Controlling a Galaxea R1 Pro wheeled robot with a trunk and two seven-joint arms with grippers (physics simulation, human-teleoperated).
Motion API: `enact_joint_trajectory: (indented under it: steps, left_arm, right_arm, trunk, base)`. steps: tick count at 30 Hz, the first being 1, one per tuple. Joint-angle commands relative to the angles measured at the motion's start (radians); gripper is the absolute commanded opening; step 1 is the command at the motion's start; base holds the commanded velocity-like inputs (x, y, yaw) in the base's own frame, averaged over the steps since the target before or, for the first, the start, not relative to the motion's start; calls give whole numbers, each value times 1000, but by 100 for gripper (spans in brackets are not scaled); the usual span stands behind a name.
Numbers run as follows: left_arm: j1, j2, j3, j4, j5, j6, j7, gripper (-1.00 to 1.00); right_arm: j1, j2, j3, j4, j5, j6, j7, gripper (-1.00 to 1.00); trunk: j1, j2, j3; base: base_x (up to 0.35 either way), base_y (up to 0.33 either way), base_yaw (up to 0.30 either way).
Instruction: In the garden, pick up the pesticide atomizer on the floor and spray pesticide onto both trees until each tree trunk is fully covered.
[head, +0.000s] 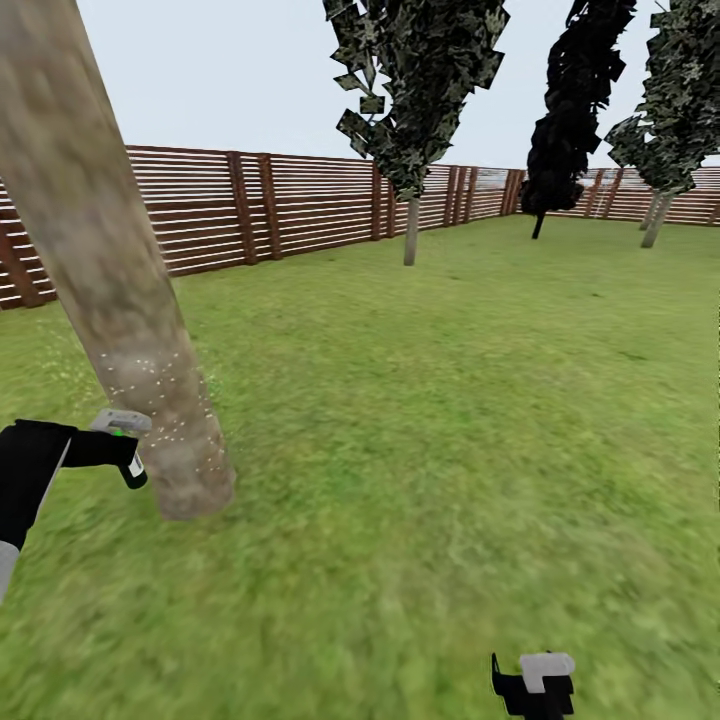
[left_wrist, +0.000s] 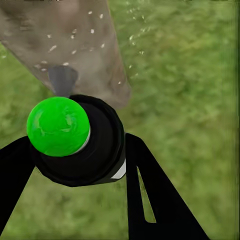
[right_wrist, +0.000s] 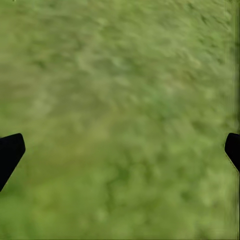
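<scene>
Head view: I have the left gripper (head: 128, 455) low beside the near tree trunk (head: 110, 290), with the pesticide atomizer (head: 135, 468) in it.
Left wrist view: my two black fingers (left_wrist: 150, 195) clamp either side of the atomizer's dark body (left_wrist: 95, 155); its cap dot (left_wrist: 57, 125) shows green here, which I take to mean it is spraying.
Atomizer position: off the floor, in my left hand, aimed at the lower trunk from just beside it.
Coverage so far: pale specks (head: 160, 400) dot the lower part of this trunk; higher up the bark looks bare, so I judge this trunk only partly covered.
Second tree: a thin pale trunk (head: 411, 232) stands well apart by the fence (head: 300, 200), with no specks that I can make out at this range.
Right gripper (right_wrist: 120, 145): fingers spread wide over lawn (right_wrist: 120, 90), holding nothing.
Left to do: finish this trunk upward, then drive over and cover the other.
</scene>
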Motion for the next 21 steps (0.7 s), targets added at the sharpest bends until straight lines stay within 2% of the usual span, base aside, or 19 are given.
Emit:
enact_joint_trajectory:
  steps: [1, 8, 13, 21]
  left_arm:
    - [-1, 0, 1, 0, 0, 0, 0, -100]
    - [-2, -1, -7, 0, 0, 0, 0, -100]
    - [-2, -2, -9, 0, 0, 1, 29, -100]
    - [-2, -2, -9, 0, 0, 1, 31, -100]
  right_arm:
    - [0, 0, 0, 0, 0, 0, 0, 100]
    - [0, 1, 0, 0, 0, 0, 0, 100]
    - [0, 1, 0, 0, 0, 0, 0, 100]
    - [0, 1, 0, 0, 0, 0, 0, 100]
  trunk:
    - [0, 0, 0]
    - [0, 0, 0]
    - [0, 0, 0]
    - [0, 0, 0]
  base:
    - [55, -275, 13]
    - [127, -268, 239]
    - [230, -200, 19]
    - [232, -195, 0]
